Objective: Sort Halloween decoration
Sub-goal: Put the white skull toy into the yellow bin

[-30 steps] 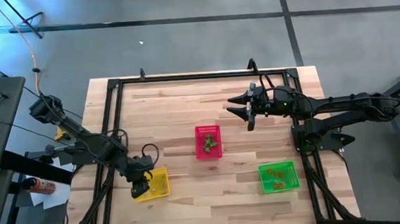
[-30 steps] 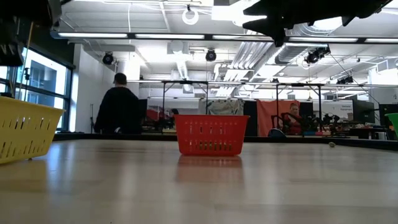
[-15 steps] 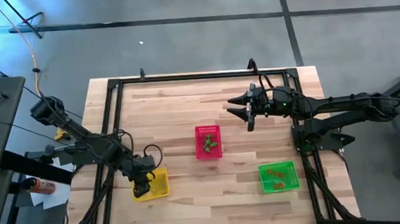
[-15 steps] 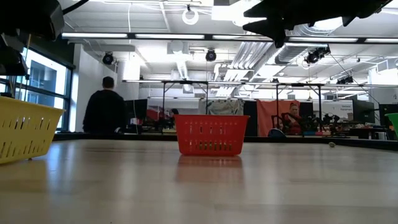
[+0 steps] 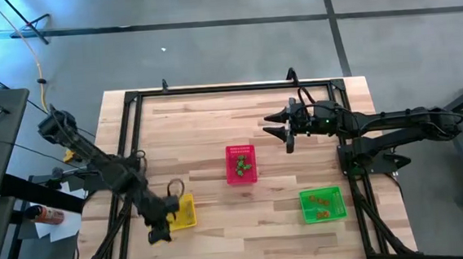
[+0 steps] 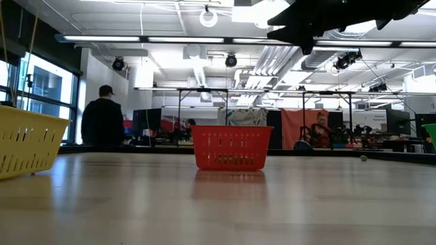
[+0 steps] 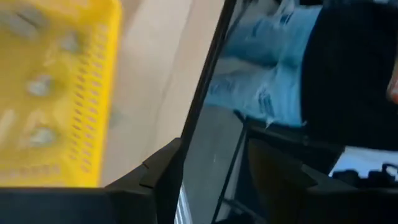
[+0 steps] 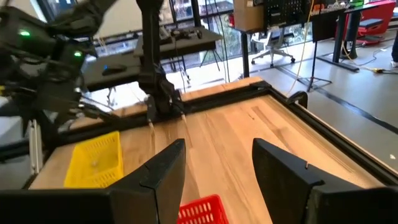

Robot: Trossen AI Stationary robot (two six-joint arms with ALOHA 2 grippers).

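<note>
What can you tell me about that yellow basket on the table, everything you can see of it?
The yellow basket is a small rectangular mesh tub, plastic by the look of it, its walls pierced with rows of slots. It stands upright on the wooden table near the left front corner. A few small pale trinkets lie inside. The left gripper sits at its outer edge, open, not holding it.

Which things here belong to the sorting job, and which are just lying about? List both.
Job: tiny orange and green trinkets; red plastic mesh basket; yellow plastic mesh basket; green plastic mesh basket.
Lying about: black metal table frame; dark-clothed person beyond the table.
</note>
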